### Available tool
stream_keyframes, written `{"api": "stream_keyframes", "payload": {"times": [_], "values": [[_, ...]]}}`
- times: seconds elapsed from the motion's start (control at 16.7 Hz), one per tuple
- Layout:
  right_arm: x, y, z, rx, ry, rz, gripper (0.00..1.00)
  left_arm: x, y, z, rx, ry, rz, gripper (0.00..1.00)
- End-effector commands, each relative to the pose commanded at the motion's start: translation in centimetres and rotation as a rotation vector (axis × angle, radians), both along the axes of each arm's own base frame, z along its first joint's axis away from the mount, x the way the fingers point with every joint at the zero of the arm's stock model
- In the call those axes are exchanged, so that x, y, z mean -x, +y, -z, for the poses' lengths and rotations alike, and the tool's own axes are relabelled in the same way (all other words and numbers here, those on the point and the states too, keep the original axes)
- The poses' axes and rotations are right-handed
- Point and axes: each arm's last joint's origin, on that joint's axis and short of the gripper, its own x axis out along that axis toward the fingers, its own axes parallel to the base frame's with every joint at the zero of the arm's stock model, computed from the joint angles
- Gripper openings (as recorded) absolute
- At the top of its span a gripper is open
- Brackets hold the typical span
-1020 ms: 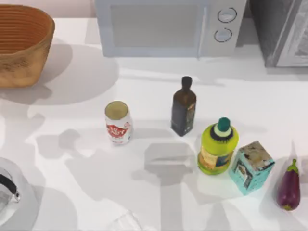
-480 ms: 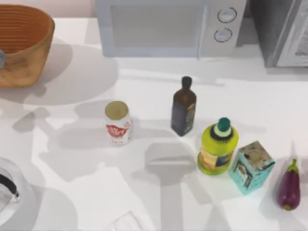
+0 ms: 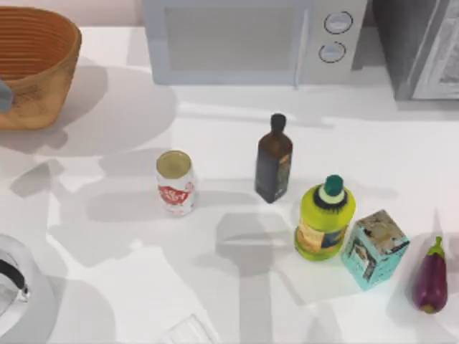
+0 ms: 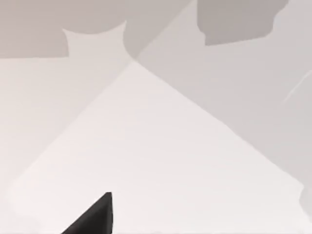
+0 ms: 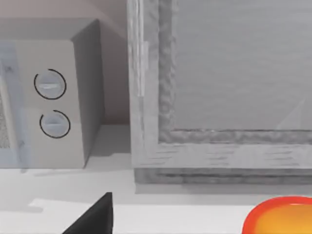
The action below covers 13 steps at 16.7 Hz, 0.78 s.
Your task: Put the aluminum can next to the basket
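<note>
The aluminum can (image 3: pixel 176 183) stands upright on the white table (image 3: pixel 129 287), left of centre in the top view, its pale gold top facing up and its red logo label facing the near edge. Nothing touches it. The basket (image 3: pixel 36 68) sits at the far left corner of the table, well apart from the can, with its ribbed orange-brown inside exposed.

Just right of the can, apart from it, stands a dark bottle (image 3: pixel 273 161). Further right are a yellow-green bottle (image 3: pixel 324 218) with a teal cap, a teal carton (image 3: pixel 374 249) just beside it, and an eggplant (image 3: pixel 431 276) near the right edge. A microwave (image 3: pixel 251 39) occupies the far side of the table; its two dials also appear in the right wrist view (image 5: pixel 51 105).

Left arm: a small grey-blue part (image 3: pixel 4 94) shows at the left edge of the top view, in front of the basket wall. The left wrist view looks down on bare table crossed by shadows, with one dark fingertip (image 4: pixel 95 217) at the frame's edge. Jaw state cannot be told.

Right arm: its wrist view faces the microwave and a grey cabinet beside it, with one dark fingertip (image 5: pixel 95 217) visible. Jaw state cannot be told
</note>
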Motion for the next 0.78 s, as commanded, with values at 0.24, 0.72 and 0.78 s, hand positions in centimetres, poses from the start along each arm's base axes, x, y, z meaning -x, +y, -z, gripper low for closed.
{"api": "stream_keyframes", "payload": {"times": [0.24,0.72,0.78], "values": [[0.0,0.0,0.0,0.000,0.000,0.000,1.00,0.0,0.1,3.5,-0.001,-0.005,0.000,1.00],[0.0,0.0,0.0,0.000,0.000,0.000,1.00,0.1,0.1,3.9,0.000,-0.002,0.000,0.77],[0.0,0.0,0.0,0.000,0.000,0.000,1.00,0.1,0.1,3.9,0.000,-0.002,0.000,0.70]]}}
